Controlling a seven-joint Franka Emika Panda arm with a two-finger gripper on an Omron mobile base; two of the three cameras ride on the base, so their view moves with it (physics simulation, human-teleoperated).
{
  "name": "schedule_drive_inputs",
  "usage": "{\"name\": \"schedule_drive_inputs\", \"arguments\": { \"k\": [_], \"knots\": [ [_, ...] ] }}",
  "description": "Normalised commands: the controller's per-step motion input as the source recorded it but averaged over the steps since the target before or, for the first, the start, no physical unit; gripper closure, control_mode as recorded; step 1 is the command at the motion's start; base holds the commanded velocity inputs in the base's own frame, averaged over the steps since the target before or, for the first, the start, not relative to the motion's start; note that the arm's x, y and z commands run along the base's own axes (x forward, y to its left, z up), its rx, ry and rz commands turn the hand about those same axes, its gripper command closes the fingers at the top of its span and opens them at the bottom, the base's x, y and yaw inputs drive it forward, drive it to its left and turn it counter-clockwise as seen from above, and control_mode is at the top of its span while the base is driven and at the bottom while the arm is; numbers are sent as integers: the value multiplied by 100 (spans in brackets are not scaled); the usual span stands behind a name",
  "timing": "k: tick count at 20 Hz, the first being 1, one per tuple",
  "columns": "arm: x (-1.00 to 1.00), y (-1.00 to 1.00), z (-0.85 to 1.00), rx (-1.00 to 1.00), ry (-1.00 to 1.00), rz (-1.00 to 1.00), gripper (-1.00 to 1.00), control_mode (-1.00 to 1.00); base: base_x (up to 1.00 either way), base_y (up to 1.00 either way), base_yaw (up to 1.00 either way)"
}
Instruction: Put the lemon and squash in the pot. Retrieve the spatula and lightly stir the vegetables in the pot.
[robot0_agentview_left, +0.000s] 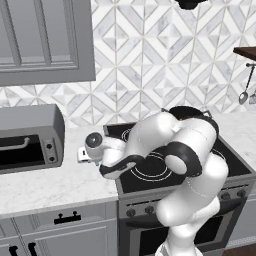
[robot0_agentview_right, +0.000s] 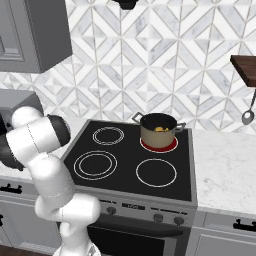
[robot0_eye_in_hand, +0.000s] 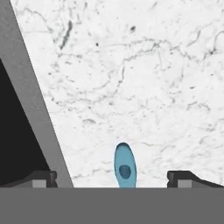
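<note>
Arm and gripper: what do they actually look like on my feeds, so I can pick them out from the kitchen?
The arm is glossy white, built of rounded, bulbous segments with dark, near-black bands at the joints, and a dark round cap on the wrist end. No cables are visible. The gripper shows as two small, dark, blocky finger tips.

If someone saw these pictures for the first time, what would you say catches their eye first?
Probably the olive-brown pot on the glowing red back-right burner, with something yellow inside it. Next, the big white arm folded over the marble counter left of the stove. In the hand view, the light-blue spatula lies between the open hand's fingertips.
</note>
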Motion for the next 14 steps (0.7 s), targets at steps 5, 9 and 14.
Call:
{"name": "schedule_drive_inputs", "arguments": {
  "k": [5, 9, 14],
  "knots": [
    [30, 0, -34, 0, 1, 0, -100, -100, 0, 0, 0],
    [16, 0, -37, 0, 0, 0, -100, -100, 0, 0, 0],
    [5, 0, -29, 0, 0, 0, -100, -100, 0, 0, 0]
  ]
}}
